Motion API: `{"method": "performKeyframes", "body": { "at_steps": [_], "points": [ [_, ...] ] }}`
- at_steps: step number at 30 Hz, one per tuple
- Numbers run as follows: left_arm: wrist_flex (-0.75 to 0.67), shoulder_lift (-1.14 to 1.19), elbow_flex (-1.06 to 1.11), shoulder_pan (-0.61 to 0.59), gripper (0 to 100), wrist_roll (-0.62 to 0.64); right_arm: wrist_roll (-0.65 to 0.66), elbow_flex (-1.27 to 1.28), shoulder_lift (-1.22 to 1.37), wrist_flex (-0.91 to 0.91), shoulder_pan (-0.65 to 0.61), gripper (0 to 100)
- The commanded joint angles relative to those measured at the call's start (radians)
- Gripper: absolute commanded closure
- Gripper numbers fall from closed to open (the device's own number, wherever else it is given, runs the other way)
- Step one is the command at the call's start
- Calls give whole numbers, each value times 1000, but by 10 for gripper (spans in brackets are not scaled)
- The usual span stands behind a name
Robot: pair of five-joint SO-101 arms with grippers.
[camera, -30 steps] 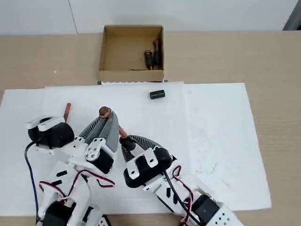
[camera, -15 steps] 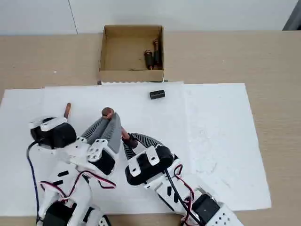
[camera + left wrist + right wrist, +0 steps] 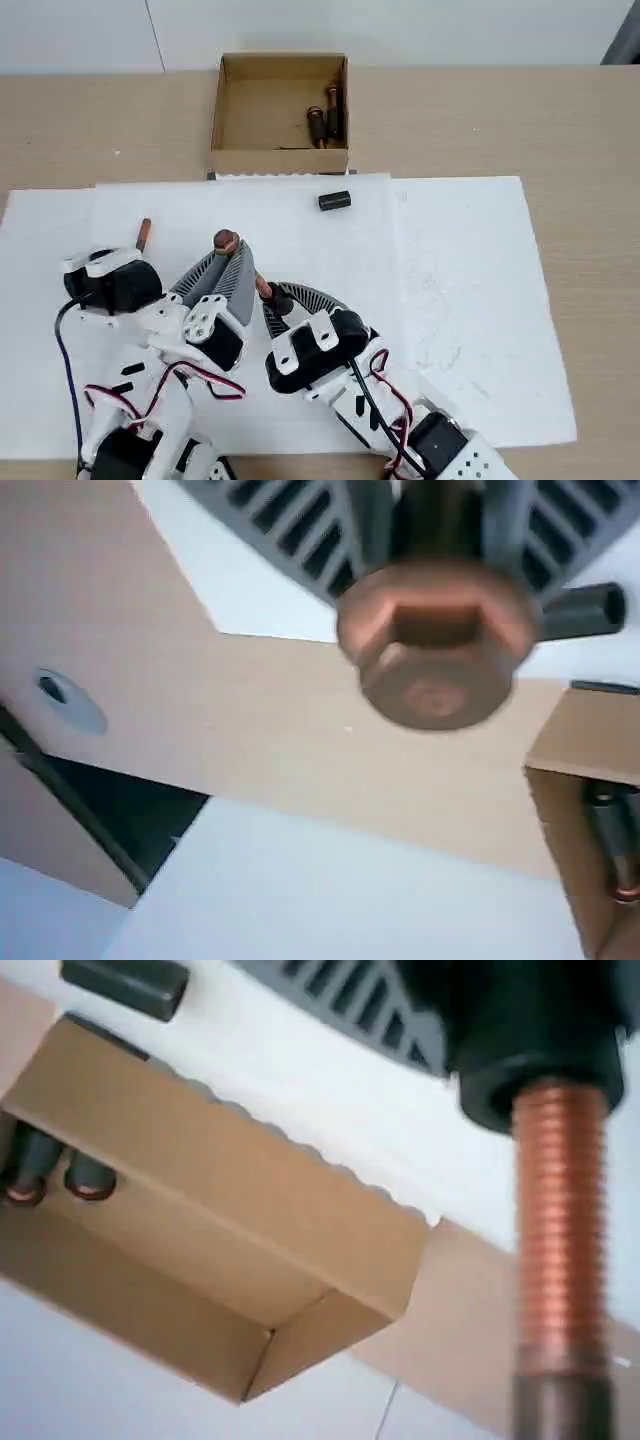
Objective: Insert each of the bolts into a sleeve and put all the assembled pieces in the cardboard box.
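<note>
Jaws on my left gripper (image 3: 232,249) are pinching a bolt (image 3: 226,240), on my right gripper (image 3: 274,297) a sleeve (image 3: 535,1055) with thread sticking out, so any tilt is risking a drop before the cardboard box (image 3: 280,158) ahead.

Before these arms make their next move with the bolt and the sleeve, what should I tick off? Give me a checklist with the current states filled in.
1. Hold of the left gripper on the bolt: ok, clamped near its head.
2. Hold of the right gripper on the sleeve: ok.
3. Bolt fully seated in the sleeve: not ok; a long stretch of thread shows outside it.
4. Bolt in line with the sleeve: cannot tell.
5. Room in the cardboard box: ok; two assembled pieces lie at one side.
6. All parts dealt with: not ok; a loose bolt and a loose sleeve lie on the paper.
</note>
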Motion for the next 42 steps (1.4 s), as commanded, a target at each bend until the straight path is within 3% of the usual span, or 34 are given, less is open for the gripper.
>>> {"method": "performKeyframes", "body": {
  "at_steps": [1, 6, 11, 20, 30, 39, 42],
  "points": [
    [-18, -8, -5, -15, 994, -9, 11, 9, -21, -31, 7, 996],
    [-17, -8, -2, -8, 994, -8, 11, 2, -21, -36, 7, 996],
    [8, -6, -1, 84, 994, -8, 11, 2, -21, -36, 5, 996],
    [83, -6, 25, 91, 994, -12, 11, 0, -21, -38, 8, 996],
    [249, -8, 27, 252, 994, -160, 12, -43, -21, -38, 10, 996],
    [249, -6, 30, 224, 986, -226, 12, -35, -21, -35, 10, 996],
    [253, -6, 31, 176, 910, -272, 12, -35, -21, -33, 10, 996]
  ]
}}
